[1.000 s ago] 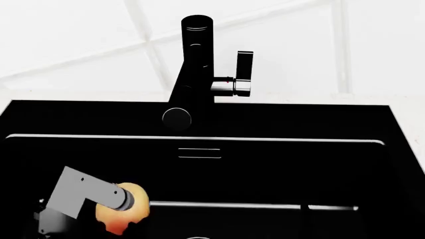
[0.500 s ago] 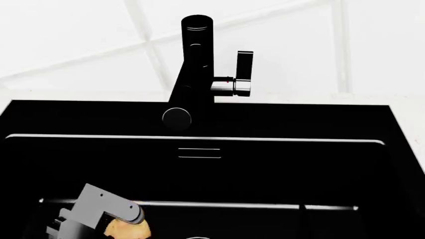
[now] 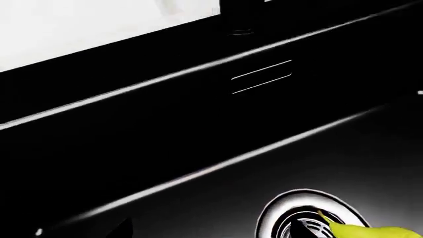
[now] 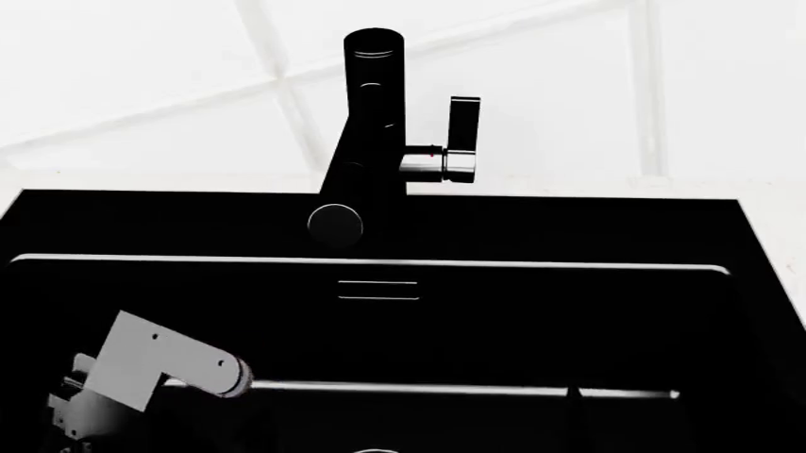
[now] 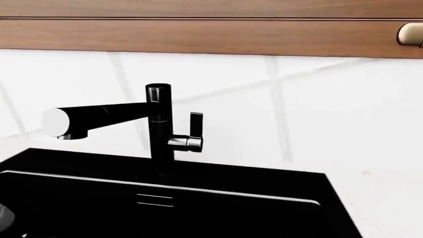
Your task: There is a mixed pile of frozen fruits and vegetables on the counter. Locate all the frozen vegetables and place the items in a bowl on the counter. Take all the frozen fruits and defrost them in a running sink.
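Lying by the drain ring [image 3: 310, 213] in black sink [image 4: 504, 321], yellow pear [image 3: 373, 232], L arm [image 4: 151, 363] above basin, jaw state of both grippers can't be told.

Behind the basin the wall [image 5: 317, 109] is faced in large glossy white tiles, set on the diagonal, with pale grey grout lines crossing between them. Above the tiles runs a band of warm brown wood [image 5: 198, 33] — the underside or front of a wall cabinet — with a rounded brass-coloured fitting [image 5: 411, 34] at its far edge. The light is flat, bright and even — the tiles nearly wash out.
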`<state>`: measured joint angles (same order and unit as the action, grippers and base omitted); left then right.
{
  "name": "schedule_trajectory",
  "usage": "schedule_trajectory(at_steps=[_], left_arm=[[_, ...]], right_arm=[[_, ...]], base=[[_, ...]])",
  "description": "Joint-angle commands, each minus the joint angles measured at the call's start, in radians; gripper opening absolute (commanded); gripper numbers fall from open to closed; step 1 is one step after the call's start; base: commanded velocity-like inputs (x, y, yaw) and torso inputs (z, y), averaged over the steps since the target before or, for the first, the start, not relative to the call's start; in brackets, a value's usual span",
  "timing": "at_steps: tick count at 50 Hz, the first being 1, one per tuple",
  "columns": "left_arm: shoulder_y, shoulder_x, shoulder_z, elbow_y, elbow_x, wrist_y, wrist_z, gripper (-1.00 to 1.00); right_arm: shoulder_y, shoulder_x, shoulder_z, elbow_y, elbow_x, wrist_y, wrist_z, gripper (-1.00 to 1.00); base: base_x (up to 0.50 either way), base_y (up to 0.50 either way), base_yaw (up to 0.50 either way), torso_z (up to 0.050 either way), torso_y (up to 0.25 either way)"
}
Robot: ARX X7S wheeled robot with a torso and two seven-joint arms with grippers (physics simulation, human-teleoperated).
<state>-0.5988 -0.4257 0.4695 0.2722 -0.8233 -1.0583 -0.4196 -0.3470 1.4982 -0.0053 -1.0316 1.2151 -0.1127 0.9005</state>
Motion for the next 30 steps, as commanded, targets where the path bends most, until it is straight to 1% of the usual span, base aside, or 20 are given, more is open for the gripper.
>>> schedule_trajectory(at_steps=[1, 4, 5, 7, 10, 11, 12, 13, 14, 16, 19, 21, 23, 25, 27, 29, 30], left_arm=[[0.039, -0.028, -0.164, 0.248, -0.125, -0.077, -0.090, 1.00], [0.069, -0.046, -0.197, 0.305, -0.159, -0.084, -0.113, 1.00], [0.087, -0.058, -0.222, 0.343, -0.182, -0.086, -0.126, 1.00], [0.120, -0.075, -0.283, 0.405, -0.238, -0.093, -0.165, 1.00], [0.123, -0.085, -0.320, 0.448, -0.289, -0.112, -0.203, 1.00], [0.127, -0.096, -0.348, 0.472, -0.323, -0.121, -0.224, 1.00], [0.129, -0.100, -0.363, 0.481, -0.341, -0.123, -0.236, 1.00], [0.142, -0.104, -0.407, 0.495, -0.404, -0.121, -0.256, 1.00], [0.145, -0.113, -0.417, 0.515, -0.422, -0.128, -0.275, 1.00], [0.164, -0.141, -0.453, 0.549, -0.461, -0.127, -0.294, 1.00], [0.175, -0.160, -0.475, 0.573, -0.489, -0.130, -0.317, 1.00], [0.184, -0.181, -0.510, 0.585, -0.537, -0.125, -0.344, 1.00], [0.185, -0.213, -0.552, 0.606, -0.609, -0.119, -0.384, 1.00], [0.170, -0.221, -0.540, 0.611, -0.612, -0.132, -0.397, 1.00], [0.175, -0.244, -0.562, 0.615, -0.634, -0.127, -0.401, 1.00], [0.170, -0.269, -0.587, 0.625, -0.690, -0.117, -0.435, 1.00], [0.170, -0.275, -0.595, 0.628, -0.706, -0.111, -0.443, 1.00]], right_arm=[[0.043, -0.011, -0.013, 0.011, -0.018, 0.005, -0.049, 1.00], [0.003, -0.030, -0.001, 0.027, -0.010, -0.024, -0.046, 1.00], [-0.024, -0.049, 0.019, 0.023, -0.006, -0.062, -0.069, 1.00], [-0.085, -0.062, 0.069, 0.031, -0.045, -0.071, -0.058, 1.00], [-0.180, -0.081, 0.167, 0.036, -0.051, -0.060, -0.073, 1.00], [-0.201, -0.089, 0.190, 0.040, -0.049, -0.053, -0.084, 1.00], [-0.214, -0.096, 0.203, 0.043, -0.050, -0.048, -0.094, 1.00], [-0.230, -0.102, 0.207, 0.048, -0.065, -0.035, -0.102, 1.00], [-0.246, -0.122, 0.213, 0.060, -0.075, -0.037, -0.115, 1.00], [-0.272, -0.140, 0.236, 0.069, -0.084, -0.028, -0.127, 1.00], [-0.304, -0.158, 0.281, 0.068, -0.090, -0.011, -0.141, 1.00], [-0.295, -0.155, 0.277, 0.081, -0.089, -0.008, -0.148, 1.00], [-0.319, -0.164, 0.328, 0.077, -0.075, 0.011, -0.153, 1.00], [-0.329, -0.166, 0.370, 0.078, -0.056, 0.027, -0.163, 1.00], [-0.341, -0.173, 0.420, 0.072, -0.039, 0.052, -0.171, 1.00], [-0.361, -0.190, 0.494, 0.053, -0.019, 0.094, -0.180, 1.00], [-0.364, -0.196, 0.509, 0.049, -0.014, 0.103, -0.183, 1.00]], base=[[0.00, 0.00, 0.00, 0.000, 0.000], [0.00, 0.00, 0.00, 0.000, 0.000], [0.00, 0.00, 0.00, 0.000, 0.000], [0.00, 0.00, 0.00, 0.000, 0.000], [0.00, 0.00, 0.00, 0.000, 0.000], [0.00, 0.00, 0.00, 0.000, 0.000], [0.00, 0.00, 0.00, 0.000, 0.000], [0.00, 0.00, 0.00, 0.000, 0.000], [0.00, 0.00, 0.00, 0.000, 0.000], [0.00, 0.00, 0.00, 0.000, 0.000], [0.00, 0.00, 0.00, 0.000, 0.000], [0.00, 0.00, 0.00, 0.000, 0.000], [0.00, 0.00, 0.00, 0.000, 0.000], [0.00, 0.00, 0.00, 0.000, 0.000], [0.00, 0.00, 0.00, 0.000, 0.000], [0.00, 0.00, 0.00, 0.000, 0.000], [0.00, 0.00, 0.00, 0.000, 0.000]])
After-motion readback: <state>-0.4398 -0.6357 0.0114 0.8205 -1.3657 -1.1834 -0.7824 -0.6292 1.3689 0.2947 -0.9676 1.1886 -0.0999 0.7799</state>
